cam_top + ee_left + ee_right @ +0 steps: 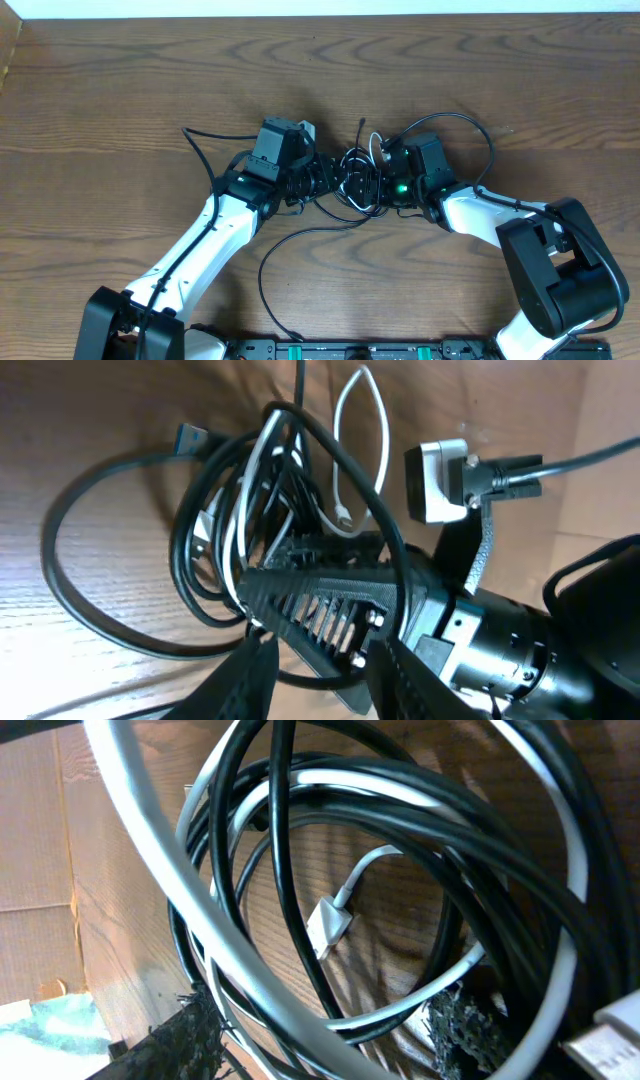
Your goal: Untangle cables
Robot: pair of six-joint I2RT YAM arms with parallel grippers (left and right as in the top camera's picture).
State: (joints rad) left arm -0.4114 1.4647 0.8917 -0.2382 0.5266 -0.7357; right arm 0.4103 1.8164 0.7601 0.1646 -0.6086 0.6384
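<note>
Dark wood-grain bench point(120, 90) fills the overhead view, with a pale strip along its far edge. The cables point(358, 182) lie in one tight tangle on the bench, squeezed between the two arms, which meet head-on at the bundle. One thin black end point(362, 128) pokes out of the bundle toward the far edge.

The left end effector point(318, 182) sits on the left side of the bundle, touching it. In the left wrist view its fingers point(245, 680) stand parted at the bottom of the picture, and a black cord crosses the gap between them without being pinched. Past them the cables point(225, 545) form several black loops stacked on the wood. A whitish strand point(362, 435) rises out of the stack in a narrow loop, and a blue-tipped plug point(190, 435) lies at the stack's upper left edge.

The right end effector point(385, 185) presses in from the bundle's right side. In its own view the fingers point(190, 1030) are spread wide, and the cables point(285, 840) hang across the opening in overlapping rings of black and white. None looks clamped. A small white plug point(328, 925) hangs in the middle of those rings, above the wood.
</note>
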